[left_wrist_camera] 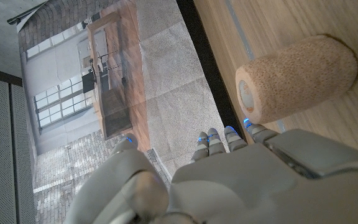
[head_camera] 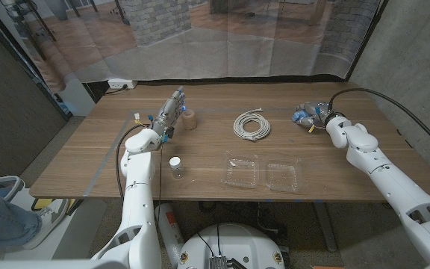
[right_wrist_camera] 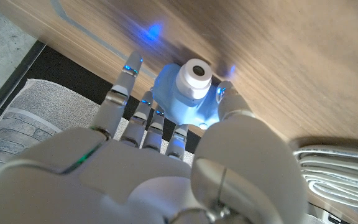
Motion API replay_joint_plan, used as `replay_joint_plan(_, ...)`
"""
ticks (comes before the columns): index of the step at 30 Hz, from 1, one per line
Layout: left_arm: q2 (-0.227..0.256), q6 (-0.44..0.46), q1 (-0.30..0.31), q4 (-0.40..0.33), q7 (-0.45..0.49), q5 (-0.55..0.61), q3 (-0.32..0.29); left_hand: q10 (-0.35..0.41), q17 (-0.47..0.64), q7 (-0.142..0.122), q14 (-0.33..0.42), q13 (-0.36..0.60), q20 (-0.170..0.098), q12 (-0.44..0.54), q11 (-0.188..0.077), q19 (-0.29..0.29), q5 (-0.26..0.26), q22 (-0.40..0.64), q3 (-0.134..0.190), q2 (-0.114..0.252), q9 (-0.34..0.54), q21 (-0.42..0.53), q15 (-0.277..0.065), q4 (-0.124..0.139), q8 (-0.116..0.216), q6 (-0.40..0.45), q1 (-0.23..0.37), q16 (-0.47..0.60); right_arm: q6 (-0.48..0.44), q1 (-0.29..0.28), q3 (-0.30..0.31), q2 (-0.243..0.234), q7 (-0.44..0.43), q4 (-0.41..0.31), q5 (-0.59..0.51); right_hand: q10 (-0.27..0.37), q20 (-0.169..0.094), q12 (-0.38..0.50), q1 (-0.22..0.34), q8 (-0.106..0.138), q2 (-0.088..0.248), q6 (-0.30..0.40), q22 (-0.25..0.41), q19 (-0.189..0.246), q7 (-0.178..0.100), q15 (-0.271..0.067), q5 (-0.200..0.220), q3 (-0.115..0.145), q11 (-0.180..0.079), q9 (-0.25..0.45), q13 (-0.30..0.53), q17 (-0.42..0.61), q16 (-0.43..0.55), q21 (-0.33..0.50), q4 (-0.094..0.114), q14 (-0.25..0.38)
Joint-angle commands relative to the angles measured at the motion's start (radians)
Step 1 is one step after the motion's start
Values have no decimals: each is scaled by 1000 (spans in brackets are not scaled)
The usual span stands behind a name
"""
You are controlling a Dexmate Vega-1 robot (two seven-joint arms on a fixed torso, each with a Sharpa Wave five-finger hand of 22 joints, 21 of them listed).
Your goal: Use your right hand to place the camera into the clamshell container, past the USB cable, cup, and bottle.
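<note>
Wooden table (head_camera: 200, 161) in front of a printed brick-wall backdrop.

Head view: right hand (head_camera: 310, 116) sits at the far right of the table, wrapped around a small blue-white camera (head_camera: 302, 117). Coiled white USB cable (head_camera: 251, 125) lies between it and the table's middle. Open clamshell container (head_camera: 263, 172) is near the front edge, lid splayed flat beside the tray. Small clear bottle (head_camera: 175, 167) with a white cap stands left of it. Left hand (head_camera: 169, 113) is stretched out at far left, holding nothing, fingertips just beside a tan cork-like cup (head_camera: 189, 119) standing upright.

Left wrist view: fingers apart, empty; the cup stands just past the fingertips (left_wrist_camera: 229, 134), contact unclear.

Right wrist view: fingers and thumb close round the camera's (right_wrist_camera: 188, 93) pale blue body, white lens barrel poking out between them. Whether it is lifted, can't tell.

Handling guess: light, rigid, smooth plastic, so likely slippery. Grip the body, not the lens; keep the squeeze moderate.
</note>
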Motion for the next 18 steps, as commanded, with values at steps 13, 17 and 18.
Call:
replay_joint_plan(13, -6, 9, 0, 3, 5, 8, 1, 0, 5, 7, 2, 5, 6, 7, -7, 0, 0, 2, -4, 1, 5, 6, 5, 1, 6, 7, 13, 8, -10, 11, -19, 6, -77, 44, -4, 148, -70, 69, 63, 31, 54, 151, 8, 72, -15, -62, -34, 42, -32, 6, 35, 28, 39, 10, 0, 141)
replay_joint_plan(17, -8, 14, 1, -2, 8, 11, 3, 0, 5, 7, 2, 5, 6, 7, -8, 0, 0, 2, -5, 2, 5, 6, 4, 1, 6, 8, 13, 7, -16, 12, -22, 6, -99, 49, -12, 167, -85, 80, 84, 48, 66, 209, 10, 88, -14, -79, -39, 51, -35, 10, 43, 37, 51, 14, -6, 175)
replay_joint_plan(18, -8, 15, 1, -3, 8, 12, 3, 0, 5, 8, 2, 5, 6, 7, -8, 0, 0, 2, -5, 2, 5, 6, 5, 1, 6, 8, 13, 8, -16, 12, -22, 6, -100, 50, -11, 169, -90, 82, 86, 53, 67, 222, 10, 92, -14, -80, -40, 51, -40, 12, 44, 39, 53, 15, -6, 181)
